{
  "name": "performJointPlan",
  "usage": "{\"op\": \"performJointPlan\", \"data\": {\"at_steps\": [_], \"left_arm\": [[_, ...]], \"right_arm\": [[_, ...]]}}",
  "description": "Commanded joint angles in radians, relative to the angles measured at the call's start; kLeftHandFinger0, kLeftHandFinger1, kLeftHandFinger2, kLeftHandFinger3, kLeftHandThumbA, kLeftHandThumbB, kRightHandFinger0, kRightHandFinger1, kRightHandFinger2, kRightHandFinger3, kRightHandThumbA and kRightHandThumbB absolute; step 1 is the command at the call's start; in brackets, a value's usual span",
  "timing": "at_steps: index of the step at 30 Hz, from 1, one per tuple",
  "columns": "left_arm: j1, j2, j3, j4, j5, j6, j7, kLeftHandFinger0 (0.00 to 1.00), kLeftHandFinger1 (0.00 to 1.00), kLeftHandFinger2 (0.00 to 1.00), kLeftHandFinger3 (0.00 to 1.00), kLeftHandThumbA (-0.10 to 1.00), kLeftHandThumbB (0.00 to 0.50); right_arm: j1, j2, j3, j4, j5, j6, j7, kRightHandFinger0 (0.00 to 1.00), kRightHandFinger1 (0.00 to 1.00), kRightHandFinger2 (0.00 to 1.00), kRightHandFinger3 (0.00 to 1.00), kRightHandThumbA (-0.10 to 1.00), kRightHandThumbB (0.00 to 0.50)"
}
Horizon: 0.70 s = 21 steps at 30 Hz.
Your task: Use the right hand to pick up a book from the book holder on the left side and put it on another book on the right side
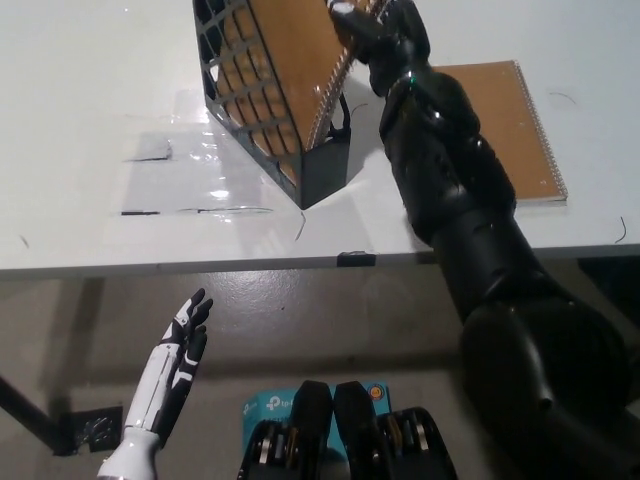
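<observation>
The black right hand [362, 22] sits at about twelve o'clock in the head view, at the upper edge of the brown spiral-bound book [290, 70] that stands tilted in the black lattice book holder [262, 110]. Its fingers [345, 12] lie against the book's top corner by the spiral binding, but the hand is cut by the picture edge, so whether it has closed on the book or only touches it cannot be told. The book is not yet out: its lower part is inside the holder, which stands on the white tabletop [90, 120] a little toward eleven o'clock.

The second brown book [510, 120] lies flat on the tabletop at about one to two o'clock, partly hidden behind the right arm, with nothing on top of it. So the task looks to be at its early stage, the grasp: the lift out of the holder, the carry across to the right and the placing on the flat book all appear to remain.

The white left hand [172, 368] rests low at about seven o'clock, below the tabletop edge, fingers spread and holding nothing
</observation>
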Motion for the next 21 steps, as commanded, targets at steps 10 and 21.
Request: {"op": "performJointPlan", "data": {"at_steps": [10,21], "left_arm": [[-0.024,0.008,-0.001,-0.026,-0.001,-0.028,0.001,1.00,1.00,1.00,1.00,1.00,0.082],[-0.027,0.012,0.003,-0.020,-0.013,-0.027,-0.005,1.00,1.00,1.00,1.00,1.00,0.097]], "right_arm": [[-0.350,-0.034,-0.064,-0.199,0.194,0.106,0.048,0.00,0.41,0.93,1.00,-0.10,0.096],[-0.490,-0.138,-0.197,-0.133,0.319,0.165,0.018,0.00,0.20,0.76,1.00,-0.10,0.070]]}}
